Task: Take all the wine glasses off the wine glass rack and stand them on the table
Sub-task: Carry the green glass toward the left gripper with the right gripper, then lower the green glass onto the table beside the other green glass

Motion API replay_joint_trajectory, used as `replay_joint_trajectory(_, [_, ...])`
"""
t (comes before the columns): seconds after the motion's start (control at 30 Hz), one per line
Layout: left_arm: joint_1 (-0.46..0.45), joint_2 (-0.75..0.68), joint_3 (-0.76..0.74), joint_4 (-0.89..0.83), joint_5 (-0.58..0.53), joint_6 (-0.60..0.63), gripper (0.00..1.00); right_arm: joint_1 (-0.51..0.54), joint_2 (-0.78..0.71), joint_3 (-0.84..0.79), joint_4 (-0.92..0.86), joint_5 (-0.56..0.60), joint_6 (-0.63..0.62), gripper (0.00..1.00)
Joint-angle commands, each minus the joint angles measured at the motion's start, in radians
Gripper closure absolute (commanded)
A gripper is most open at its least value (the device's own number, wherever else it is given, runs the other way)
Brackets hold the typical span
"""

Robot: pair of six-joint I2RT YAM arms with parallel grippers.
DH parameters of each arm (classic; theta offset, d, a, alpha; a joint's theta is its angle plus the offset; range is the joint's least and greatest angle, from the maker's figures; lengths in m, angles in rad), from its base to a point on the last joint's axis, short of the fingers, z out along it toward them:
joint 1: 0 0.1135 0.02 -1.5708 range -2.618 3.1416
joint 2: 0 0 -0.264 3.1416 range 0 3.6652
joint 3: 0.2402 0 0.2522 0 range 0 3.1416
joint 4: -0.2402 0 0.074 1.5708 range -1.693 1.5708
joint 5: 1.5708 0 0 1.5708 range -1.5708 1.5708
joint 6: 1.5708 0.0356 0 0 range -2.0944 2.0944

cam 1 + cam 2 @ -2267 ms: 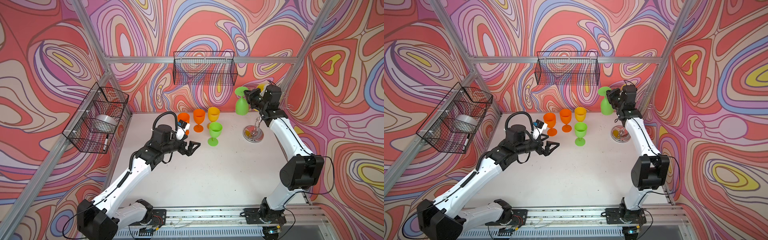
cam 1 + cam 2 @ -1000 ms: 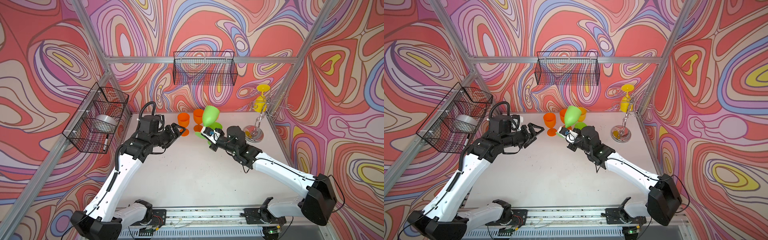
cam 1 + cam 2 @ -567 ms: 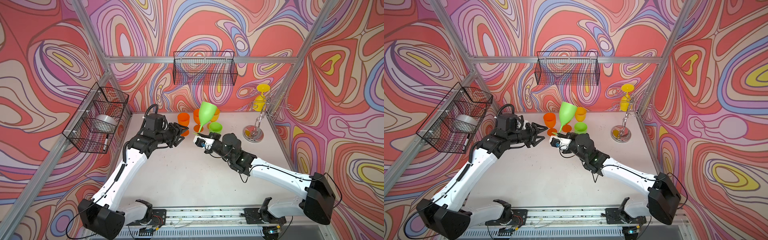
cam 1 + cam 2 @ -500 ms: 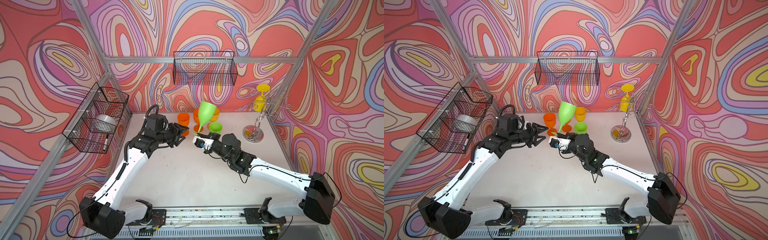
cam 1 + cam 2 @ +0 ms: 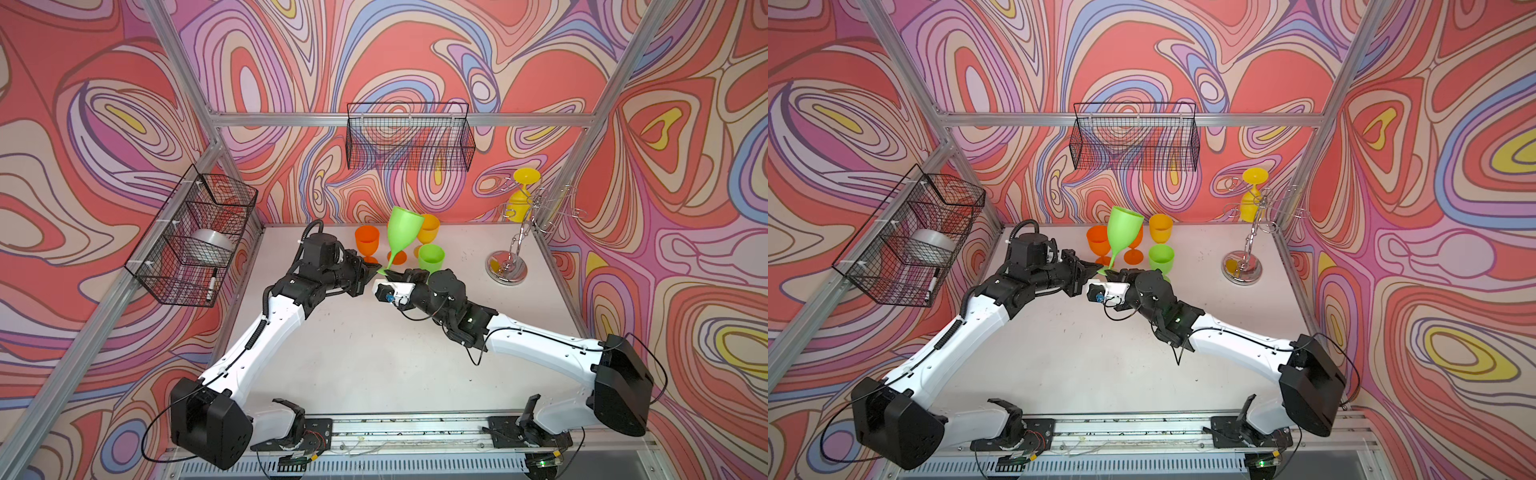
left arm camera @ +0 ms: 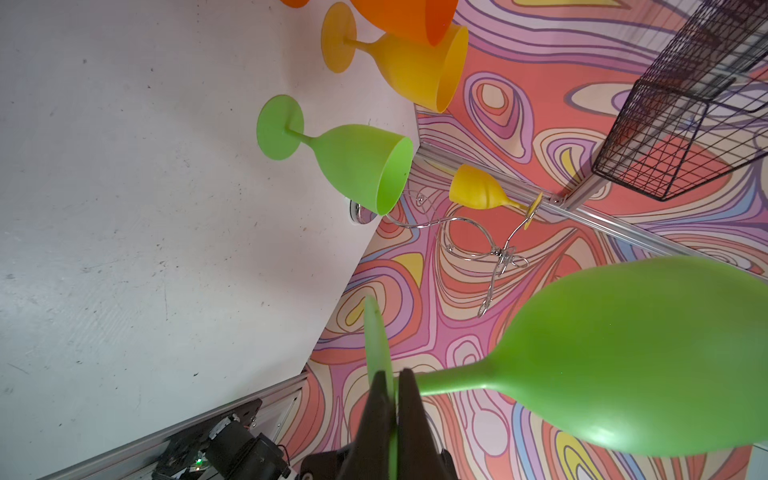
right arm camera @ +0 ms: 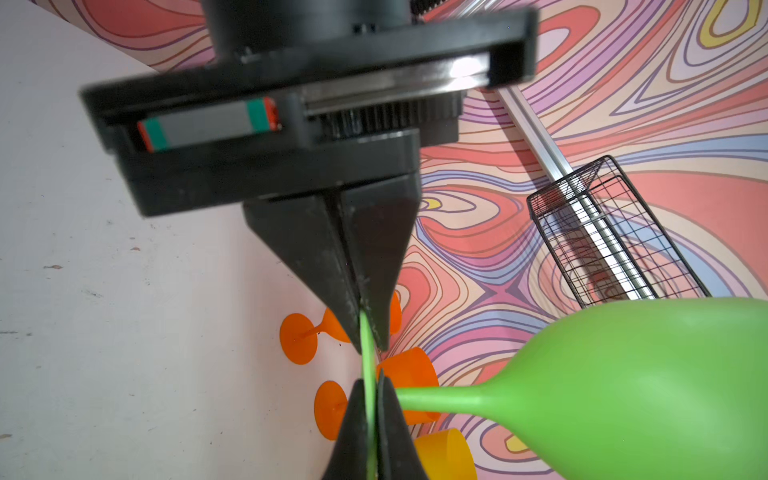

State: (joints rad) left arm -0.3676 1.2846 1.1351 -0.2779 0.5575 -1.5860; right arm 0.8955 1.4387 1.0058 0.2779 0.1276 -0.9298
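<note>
While the left jaws and the right jaws both pinch opposite edges of the thin foot of the lime-green plastic wine glass, I'd ease the right pair apart slowly and draw it away flat along the disc, since that top-heavy bowl could swivel. It hangs above the white worktop, well apart from the shiny chrome wire rack, its long axis leaning, foot low, mouth up toward the back wall.

The green glass looked like smooth, matt plastic. The rack was glossy chromed metal wire; the table was matt white and scuffed.
</note>
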Motion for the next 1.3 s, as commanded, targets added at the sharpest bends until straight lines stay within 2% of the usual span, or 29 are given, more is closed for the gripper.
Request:
replay_joint_trajectory(0.0, [0.0, -0.003, -0.04, 0.091, 0.008, 0.021, 1.0, 0.011, -0.019, 0.051, -0.011, -0.015, 0.046, 1.0])
replay_joint_trajectory(0.03, [0.005, -0.007, -0.058, 0.112, 0.016, 0.026, 1.0, 0.016, -0.028, 0.063, -0.042, -0.009, 0.067, 1.0])
replay_joint_trajectory(0.17, [0.038, -0.04, -0.144, 0.197, 0.046, 0.07, 1.0, 0.03, -0.115, 0.118, -0.221, -0.024, 0.239, 0.65])
replay_joint_trajectory(0.3, [0.079, -0.096, -0.224, 0.204, 0.043, 0.168, 1.0, 0.029, -0.188, 0.236, -0.45, -0.038, 0.517, 0.54])
replay_joint_trajectory(0.4, [0.095, -0.129, -0.271, 0.229, 0.045, 0.261, 1.0, 0.023, -0.166, 0.386, -0.655, -0.033, 0.692, 0.54])
replay_joint_trajectory(0.5, [0.101, -0.14, -0.281, 0.215, 0.034, 0.371, 1.0, -0.011, -0.094, 0.537, -0.835, -0.101, 0.834, 0.55])
replay_joint_trajectory(0.63, [0.104, -0.136, -0.318, 0.29, 0.045, 0.422, 1.0, -0.1, -0.013, 0.665, -0.963, -0.281, 0.949, 0.58])
replay_joint_trajectory(0.8, [0.104, -0.133, -0.35, 0.372, 0.053, 0.429, 1.0, -0.16, 0.037, 0.739, -1.038, -0.419, 1.001, 0.58])
replay_joint_trajectory(1.1, [0.105, -0.145, -0.357, 0.406, 0.049, 0.448, 1.0, -0.161, 0.089, 0.77, -1.096, -0.444, 1.013, 0.66])
replay_joint_trajectory(1.27, [0.105, -0.142, -0.356, 0.419, 0.05, 0.449, 1.0, -0.161, 0.111, 0.789, -1.114, -0.459, 1.0, 0.83])
